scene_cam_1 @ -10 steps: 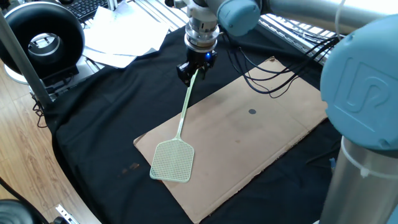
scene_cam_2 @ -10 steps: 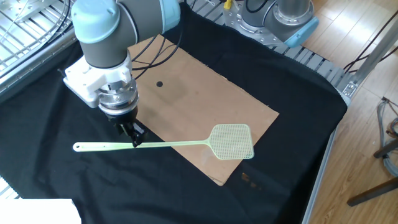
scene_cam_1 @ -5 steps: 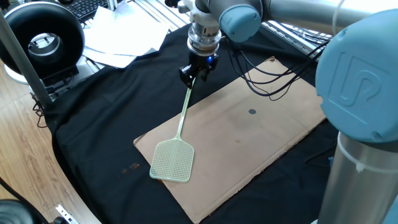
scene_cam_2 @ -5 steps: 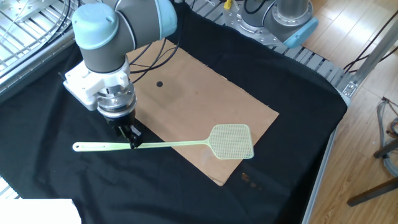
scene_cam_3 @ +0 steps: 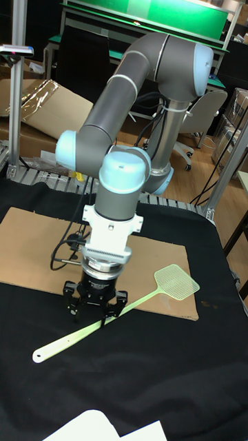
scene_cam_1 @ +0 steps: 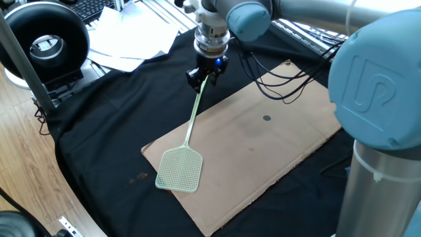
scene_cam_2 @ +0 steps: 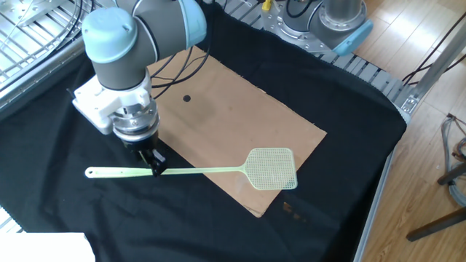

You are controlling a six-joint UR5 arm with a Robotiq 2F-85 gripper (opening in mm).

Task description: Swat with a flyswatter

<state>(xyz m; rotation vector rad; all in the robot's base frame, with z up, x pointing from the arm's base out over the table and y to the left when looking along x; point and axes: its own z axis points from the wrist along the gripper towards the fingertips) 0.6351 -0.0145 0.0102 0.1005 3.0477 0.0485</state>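
The pale mint-green flyswatter (scene_cam_1: 179,168) (scene_cam_2: 272,168) (scene_cam_3: 176,282) has its mesh head over the near corner of a brown cardboard sheet (scene_cam_1: 263,141) (scene_cam_2: 240,109) (scene_cam_3: 41,248). Its thin handle runs back across the black cloth. My gripper (scene_cam_1: 206,78) (scene_cam_2: 155,167) (scene_cam_3: 96,308) is open around the handle partway along, with the free handle end (scene_cam_2: 91,172) (scene_cam_3: 40,355) sticking out past the fingers. The tall fixed view shows the head resting on the cardboard.
A small dark dot (scene_cam_1: 266,118) (scene_cam_2: 186,99) marks the cardboard. Loose white papers (scene_cam_1: 131,39) and a black round device (scene_cam_1: 46,39) lie beyond the cloth. Black cables (scene_cam_1: 289,79) trail beside the arm. The cloth's edge (scene_cam_2: 378,189) drops to a wooden floor.
The gripper and flyswatter shifted slightly; the mesh head slid a little toward the cardboard's near edge. The gripper is still open around the handle.
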